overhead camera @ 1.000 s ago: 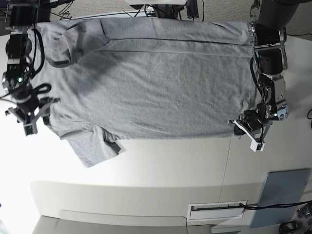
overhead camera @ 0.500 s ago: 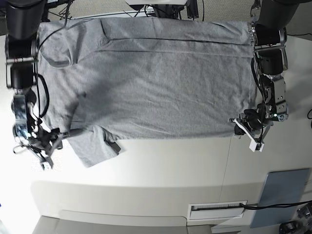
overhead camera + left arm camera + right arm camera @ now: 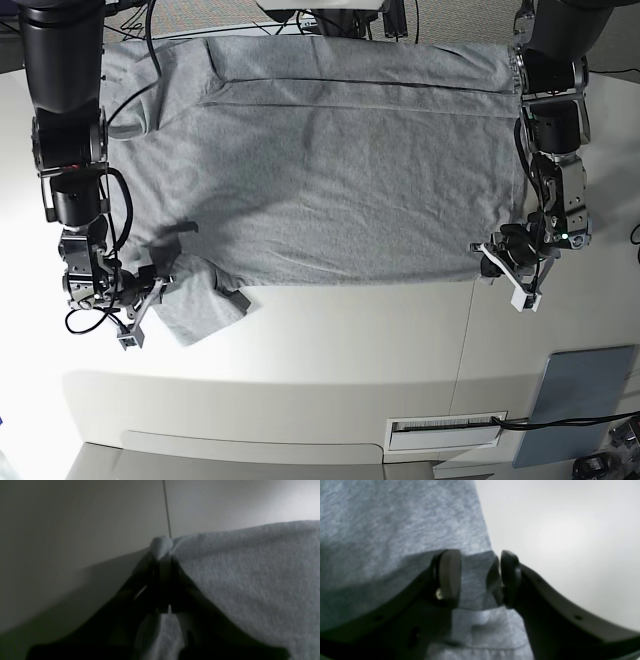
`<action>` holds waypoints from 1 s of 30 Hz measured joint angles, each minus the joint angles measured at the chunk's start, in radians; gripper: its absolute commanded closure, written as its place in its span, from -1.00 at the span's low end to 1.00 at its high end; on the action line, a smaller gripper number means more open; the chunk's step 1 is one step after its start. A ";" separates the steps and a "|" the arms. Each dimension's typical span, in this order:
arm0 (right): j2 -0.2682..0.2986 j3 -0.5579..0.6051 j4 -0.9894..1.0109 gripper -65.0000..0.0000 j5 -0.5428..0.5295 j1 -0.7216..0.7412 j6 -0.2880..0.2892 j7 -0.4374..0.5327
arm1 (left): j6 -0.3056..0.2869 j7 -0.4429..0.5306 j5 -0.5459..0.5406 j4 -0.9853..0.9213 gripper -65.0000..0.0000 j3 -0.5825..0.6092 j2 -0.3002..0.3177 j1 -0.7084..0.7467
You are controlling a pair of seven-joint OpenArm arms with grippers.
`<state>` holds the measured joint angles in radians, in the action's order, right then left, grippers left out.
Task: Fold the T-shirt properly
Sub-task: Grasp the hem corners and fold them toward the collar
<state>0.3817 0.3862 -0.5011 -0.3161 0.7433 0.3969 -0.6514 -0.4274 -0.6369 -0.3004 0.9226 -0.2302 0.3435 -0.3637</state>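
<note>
A white table point(image 3: 330, 330) is seen from above, and most of its far half is covered by the grey T-shirt point(image 3: 330, 170), which is spread flat with its plain side up; one short sleeve point(image 3: 200, 305) is turned out toward the near edge at the base view's left, and the hem runs down the view's right side. At that hem's near corner the left gripper point(image 3: 503, 262) is set, and in the left wrist view its fingers point(image 3: 150, 580) are pressed together on a small pinch of the shirt's corner point(image 3: 161, 546), which is lifted into a peak above the table. At the sleeve, the right gripper point(image 3: 148, 292) is placed low over the cloth. In the right wrist view its two pads point(image 3: 450, 576) are held apart, with the sleeve's edge point(image 3: 476, 580) lying between them. A grey-blue flat panel point(image 3: 580, 400) lies at the table's near right corner.
</note>
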 measured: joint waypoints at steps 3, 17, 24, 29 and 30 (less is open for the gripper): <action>-0.003 0.000 0.003 0.94 0.001 -0.002 0.006 0.032 | 0.000 0.001 0.000 0.000 1.00 0.000 0.000 0.000; 0.041 0.005 -0.150 1.00 0.050 -0.075 -0.132 0.050 | 0.034 -0.018 0.013 0.113 1.00 0.001 -0.005 0.041; 0.187 0.007 -0.559 1.00 0.019 -0.224 -0.201 -0.030 | 0.034 -0.018 -0.042 0.267 1.00 0.004 -0.003 0.121; 0.238 -0.039 -0.805 1.00 0.061 -0.348 -0.251 -0.090 | 0.035 -0.047 -0.071 0.360 1.00 0.002 0.000 0.171; 0.243 -0.065 -0.846 1.00 0.060 -0.376 -0.252 -0.098 | 0.034 -0.053 -0.078 0.373 1.00 0.002 0.003 0.182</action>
<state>0.6250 0.3210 -1.3472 -0.2558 0.3676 0.1448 -0.7490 -0.3931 -0.6899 -0.3782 1.2953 -0.2287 0.3470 -0.1818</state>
